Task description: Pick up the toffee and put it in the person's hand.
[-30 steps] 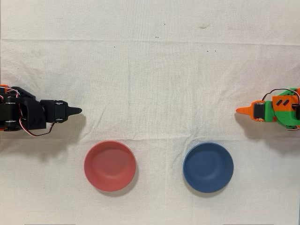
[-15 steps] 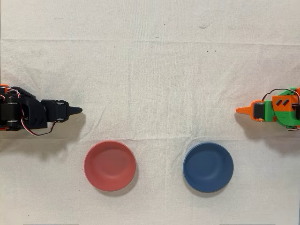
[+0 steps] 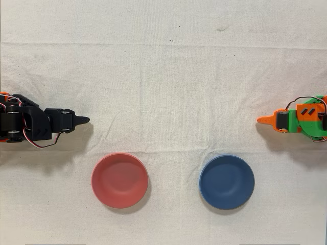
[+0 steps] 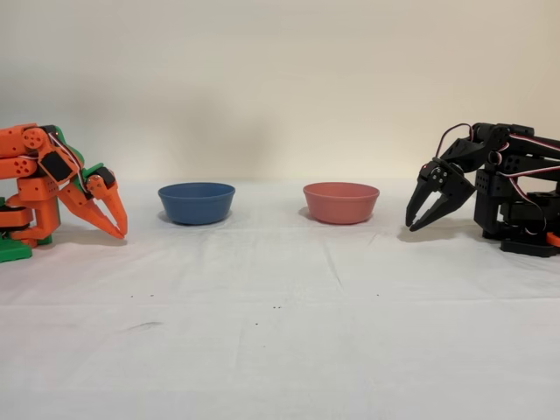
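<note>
My black gripper rests low at the left edge of the overhead view, pointing right toward the middle of the cloth. In the fixed view the gripper hangs at the right, tips down near the cloth, beside the red bowl. Its fingers meet at the tips and hold nothing. The toffee is out of view. The person's hand is out of view.
A red bowl and a blue bowl stand side by side on the white cloth; both look bare inside. The idle orange arm sits at the opposite edge.
</note>
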Available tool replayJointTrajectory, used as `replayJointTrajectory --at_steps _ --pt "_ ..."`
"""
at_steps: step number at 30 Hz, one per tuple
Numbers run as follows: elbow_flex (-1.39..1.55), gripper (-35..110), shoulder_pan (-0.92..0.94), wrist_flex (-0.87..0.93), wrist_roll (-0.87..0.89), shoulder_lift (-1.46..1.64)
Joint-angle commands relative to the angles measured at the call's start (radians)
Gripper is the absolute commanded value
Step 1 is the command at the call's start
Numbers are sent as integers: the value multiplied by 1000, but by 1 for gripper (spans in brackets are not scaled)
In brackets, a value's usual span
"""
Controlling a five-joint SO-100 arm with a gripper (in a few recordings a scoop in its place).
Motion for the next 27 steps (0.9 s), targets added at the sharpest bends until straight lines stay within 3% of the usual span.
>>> replayJointTrajectory --at_steps 1,27 --pt "12 0 2 3 21 69" --pt "14 0 2 3 25 69"
